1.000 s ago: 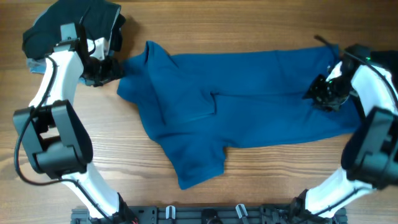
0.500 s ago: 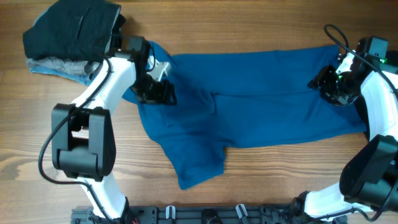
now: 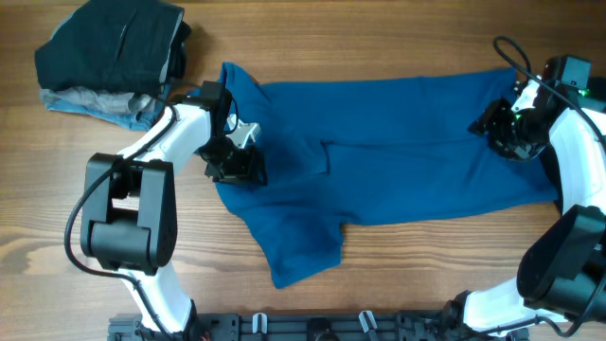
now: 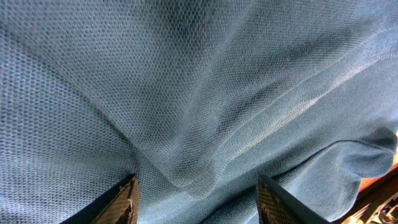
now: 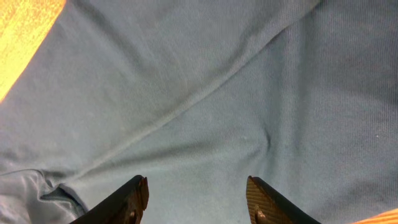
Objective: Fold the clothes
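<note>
A blue polo shirt [image 3: 398, 142] lies spread across the table, collar end at the left, hem at the right, one sleeve toward the front [image 3: 303, 248]. My left gripper [image 3: 237, 163] is open over the shirt's left shoulder area; its wrist view shows bunched blue cloth [image 4: 186, 112] between the open fingers [image 4: 198, 200]. My right gripper [image 3: 507, 133] is open over the shirt's right end; its wrist view shows flat blue cloth with a seam [image 5: 205, 99] between the open fingers [image 5: 198, 199].
A stack of folded clothes, black on top [image 3: 109, 47] and grey-blue under it [image 3: 90, 99], sits at the back left. The wooden table [image 3: 426, 275] shows along the front and back. A black rail [image 3: 312, 327] runs along the front edge.
My left arm swung from beside the folded stack onto the shirt's left shoulder, then shifted slightly down. My right gripper moved a little toward the back right.
</note>
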